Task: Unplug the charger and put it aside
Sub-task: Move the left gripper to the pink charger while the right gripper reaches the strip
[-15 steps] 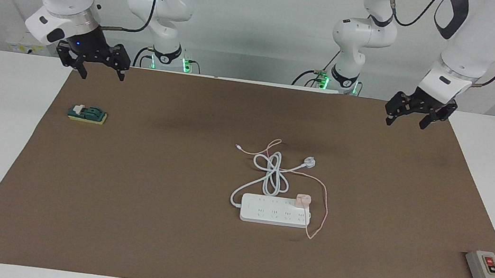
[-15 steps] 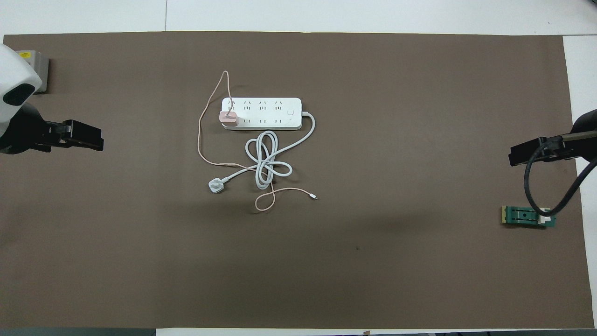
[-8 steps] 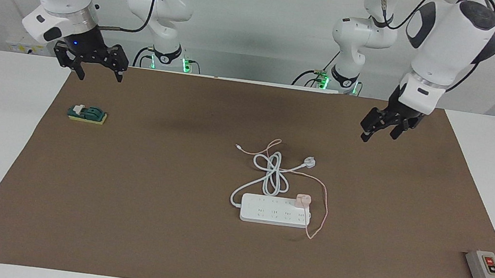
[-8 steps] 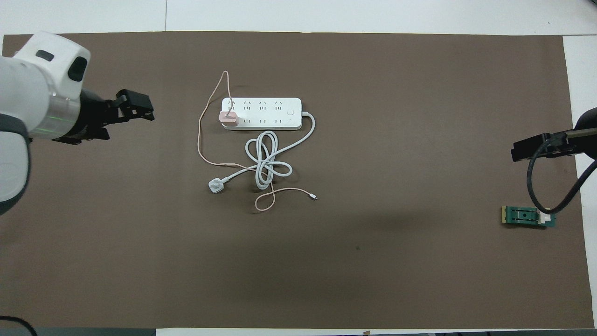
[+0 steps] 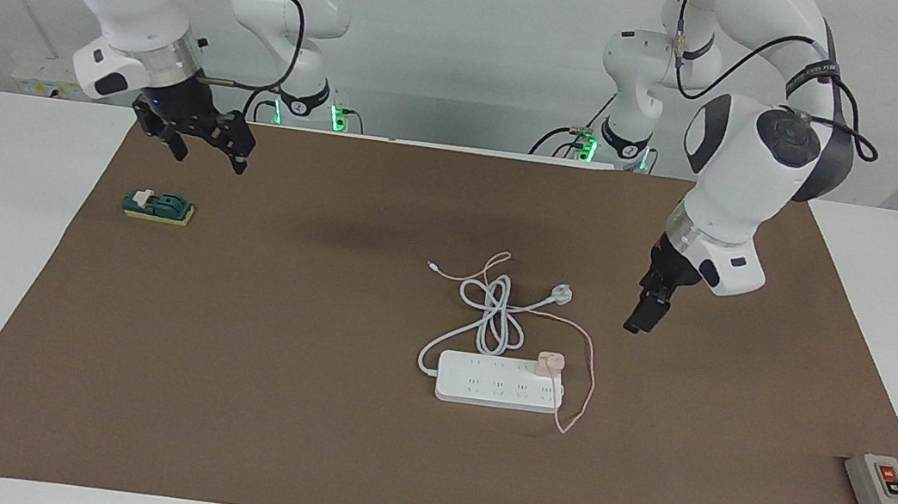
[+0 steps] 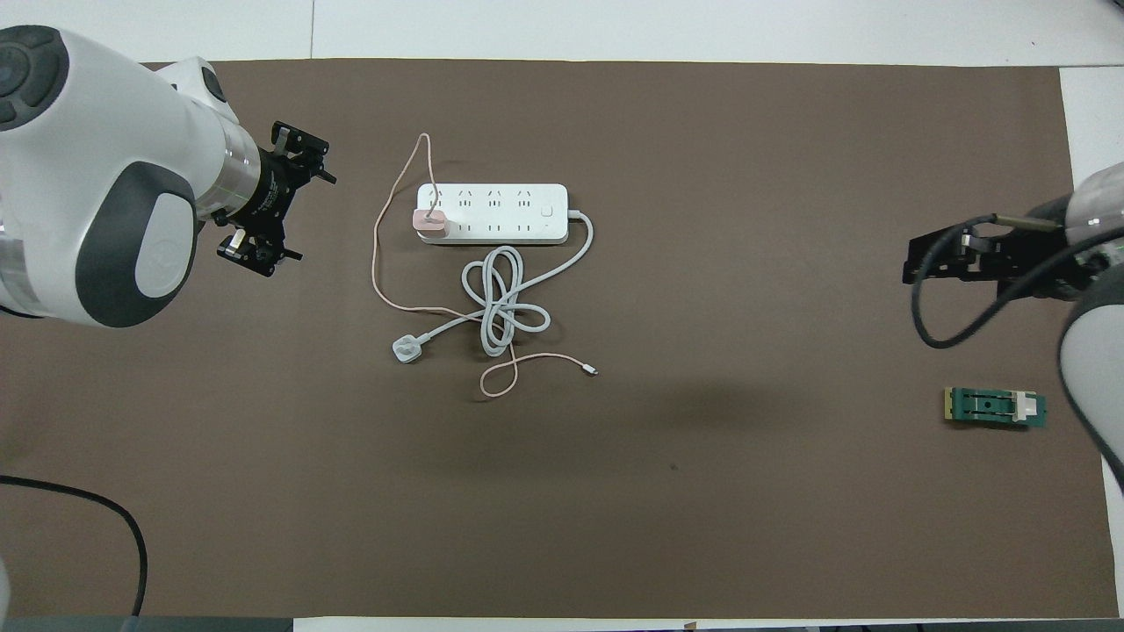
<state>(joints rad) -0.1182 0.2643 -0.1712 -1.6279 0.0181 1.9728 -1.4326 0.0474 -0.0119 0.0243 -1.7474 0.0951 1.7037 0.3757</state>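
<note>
The charger, a small pale-pink cube, sits plugged into the end socket of the white power strip nearest the left arm's end of the table. It also shows in the overhead view, on the strip. Its thin pink cable loops around that end of the strip and runs toward the robots. My left gripper hangs open above the mat, beside the charger toward the left arm's end. My right gripper is open and empty in the air near the right arm's end.
The strip's thick white cord lies coiled nearer the robots, ending in a white round plug. A green switch block lies at the right arm's end. A grey button box lies at the left arm's end. A brown mat covers the table.
My left arm has swung in from its end of the table and lowered toward the charger, turning its gripper. My right gripper has shifted slightly inward. The charger and cords have not moved.
</note>
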